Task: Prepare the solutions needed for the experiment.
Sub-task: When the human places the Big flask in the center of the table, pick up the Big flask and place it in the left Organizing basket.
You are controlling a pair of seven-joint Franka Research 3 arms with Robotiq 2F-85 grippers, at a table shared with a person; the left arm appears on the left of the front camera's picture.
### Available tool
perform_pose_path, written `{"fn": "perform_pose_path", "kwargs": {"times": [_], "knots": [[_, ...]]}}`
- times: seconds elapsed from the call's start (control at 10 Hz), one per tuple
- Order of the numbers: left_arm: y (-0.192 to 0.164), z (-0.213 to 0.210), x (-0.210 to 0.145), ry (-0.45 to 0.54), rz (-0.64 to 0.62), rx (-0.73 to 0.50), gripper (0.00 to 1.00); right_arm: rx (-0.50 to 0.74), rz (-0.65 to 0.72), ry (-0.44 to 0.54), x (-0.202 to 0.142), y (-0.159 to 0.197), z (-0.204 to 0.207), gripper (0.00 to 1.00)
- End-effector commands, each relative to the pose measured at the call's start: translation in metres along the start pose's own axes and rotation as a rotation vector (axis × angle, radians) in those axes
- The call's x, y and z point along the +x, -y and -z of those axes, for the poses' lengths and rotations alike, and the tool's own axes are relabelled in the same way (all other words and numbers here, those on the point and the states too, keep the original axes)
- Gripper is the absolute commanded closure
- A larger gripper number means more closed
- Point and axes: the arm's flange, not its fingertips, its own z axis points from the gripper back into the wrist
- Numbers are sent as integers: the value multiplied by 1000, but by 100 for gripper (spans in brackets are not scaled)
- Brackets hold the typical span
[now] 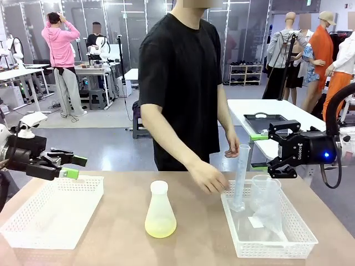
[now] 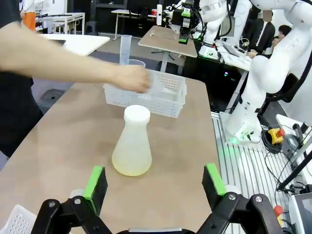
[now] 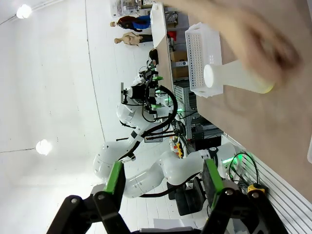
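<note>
A capped conical flask (image 1: 160, 213) stands mid-table, and the pale yellow-green solutions (image 1: 160, 226) lie in its bottom. My left gripper (image 1: 72, 166) hovers open above the left basket (image 1: 33, 227), pointing toward the flask. In the left wrist view the flask (image 2: 132, 146) stands ahead of the open left gripper (image 2: 155, 181). My right gripper (image 1: 259, 151) is open and holds nothing, just right of the top of a tall graduated cylinder (image 1: 240, 177). The right wrist view shows the flask (image 3: 239, 78) sideways, far beyond the open right gripper (image 3: 163, 178). The person's hand (image 1: 208, 178) rests at the right basket's far-left corner.
The right basket (image 1: 299, 244) holds the cylinder and a clear beaker (image 1: 265, 191). The left basket has nothing in it. The person stands at the far edge, with an arm reaching over the table (image 1: 111, 249). A second table with a black tray (image 1: 260, 119) stands behind on the right.
</note>
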Motion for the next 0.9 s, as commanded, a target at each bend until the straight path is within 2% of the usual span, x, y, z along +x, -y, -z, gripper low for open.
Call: {"fn": "perform_pose_path", "kwargs": {"times": [0.0,0.1,0.4,0.8], "knots": [[0,0,0,0,1,0,0,5,0,-1,-1,0,0,19],[-1,18,7,-60,89,29,0,5,0,-1,-1,0,0,19],[2,61,9,-197,299,5,0,5,0,-1,-1,0,0,19],[-10,105,-2,-353,374,7,0,5,0,-1,-1,0,0,19]]}}
